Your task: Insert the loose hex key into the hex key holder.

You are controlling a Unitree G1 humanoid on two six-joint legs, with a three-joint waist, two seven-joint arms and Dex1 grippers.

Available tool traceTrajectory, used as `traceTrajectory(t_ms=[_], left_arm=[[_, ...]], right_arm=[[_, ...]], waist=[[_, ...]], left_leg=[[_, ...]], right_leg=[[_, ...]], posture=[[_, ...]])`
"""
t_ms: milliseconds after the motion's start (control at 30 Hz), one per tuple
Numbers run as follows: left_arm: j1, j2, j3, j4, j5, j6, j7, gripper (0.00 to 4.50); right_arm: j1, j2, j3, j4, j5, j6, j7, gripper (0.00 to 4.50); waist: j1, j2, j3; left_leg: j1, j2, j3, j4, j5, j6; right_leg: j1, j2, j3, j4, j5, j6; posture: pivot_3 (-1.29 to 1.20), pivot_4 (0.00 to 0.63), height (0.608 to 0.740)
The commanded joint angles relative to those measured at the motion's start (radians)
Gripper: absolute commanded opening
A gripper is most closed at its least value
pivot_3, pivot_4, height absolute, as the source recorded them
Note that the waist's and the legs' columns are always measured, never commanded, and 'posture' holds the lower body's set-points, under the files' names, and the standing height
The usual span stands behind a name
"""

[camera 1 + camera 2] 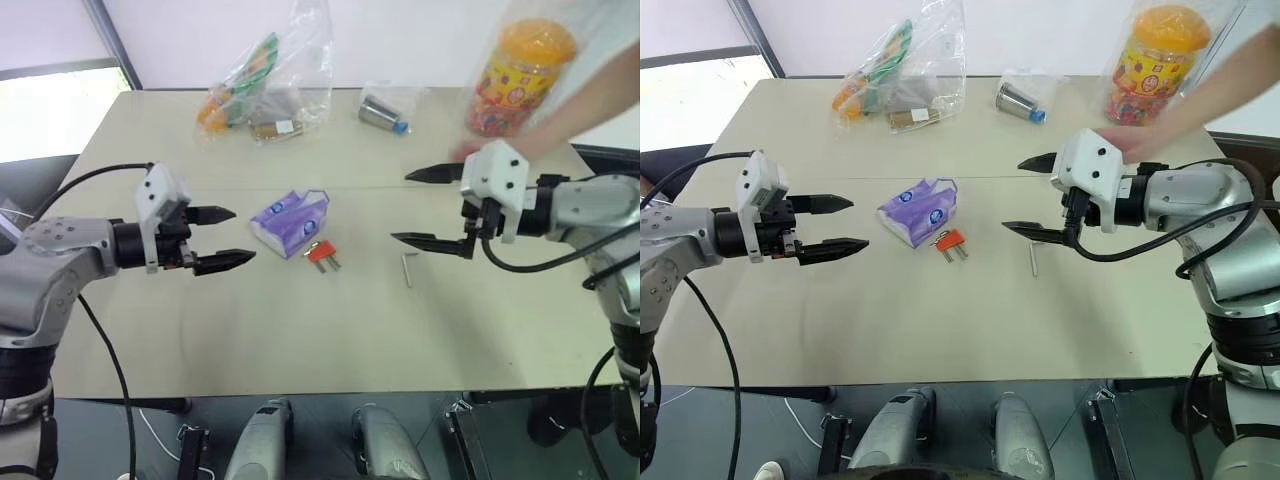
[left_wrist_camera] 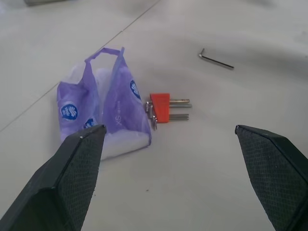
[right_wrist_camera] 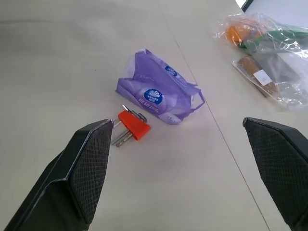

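A smooth, matte beige counter (image 1: 300, 330) is carrying everything, with a thin seam line running across it. Near its middle the hex key holder (image 1: 321, 253) is lying flat: a small red-orange plastic block, wedge-like in outline, with a few thin grey metal keys sticking out of one side. Touching or just beside it, on the robot's left, a soft purple-and-white tissue pack (image 1: 290, 221) is sitting, its glossy wrapper crumpled and a loose flap standing up. The loose hex key (image 1: 407, 269), a slim L-shaped grey metal rod with a short bent end, is lying by itself on the bare counter to the robot's right of the holder, apart from it.

The left claw (image 1: 222, 238) is hovering above the counter with its two black, tapered fingers (image 2: 77, 173) spread wide and nothing between them; their inner pads are showing a fine mesh texture. It is pointing toward the tissue pack, with the holder beyond that and the loose key farther still. The right claw (image 1: 420, 207) is likewise hanging with its fingers spread wide and empty, its lower finger near the loose key but above it, not touching.

At the far edge a crinkled clear plastic bag (image 1: 270, 85) holding orange and green items, a small metal cylinder (image 1: 381, 113) in a clear wrapper, and a tall printed jar (image 1: 522, 75) with an orange lid are standing. A person's arm (image 1: 580, 105) is reaching in beside the jar.
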Motion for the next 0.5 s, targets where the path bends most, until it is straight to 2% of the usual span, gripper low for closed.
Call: traceTrajectory(t_ms=[33, 233, 500], left_arm=[[-0.001, 0.021, 0.016, 0.012, 0.046, -0.053, 0.001, 4.49], [-0.027, -0.012, -0.076, 0.184, 0.193, -0.210, -0.017, 4.49], [-0.247, -0.171, -0.207, 0.545, 0.334, -0.401, -0.059, 4.49]], right_arm=[[-0.032, 0.024, -0.002, -0.041, 0.006, 0.003, -0.030, 4.50], [-0.007, 0.054, 0.015, -0.083, -0.002, 0.016, -0.066, 4.50], [0.000, 0.082, 0.036, -0.099, -0.020, 0.013, -0.099, 4.50]], waist=[[0.000, 0.000, 0.000], [0.004, 0.000, 0.000], [0.004, -0.001, 0.000]], left_leg=[[0.000, 0.000, 0.000, 0.000, 0.000, 0.000], [0.000, 0.000, 0.000, 0.000, 0.000, 0.000], [-0.001, -0.002, 0.000, 0.003, 0.000, 0.000]], right_leg=[[0.000, 0.000, 0.000, 0.000, 0.000, 0.000], [0.000, 0.000, 0.000, 0.001, 0.000, 0.000], [0.000, 0.001, -0.001, 0.002, 0.001, 0.003]], posture=[[0.00, 0.150, 0.740], [0.00, 0.150, 0.740], [0.00, 0.150, 0.740]])
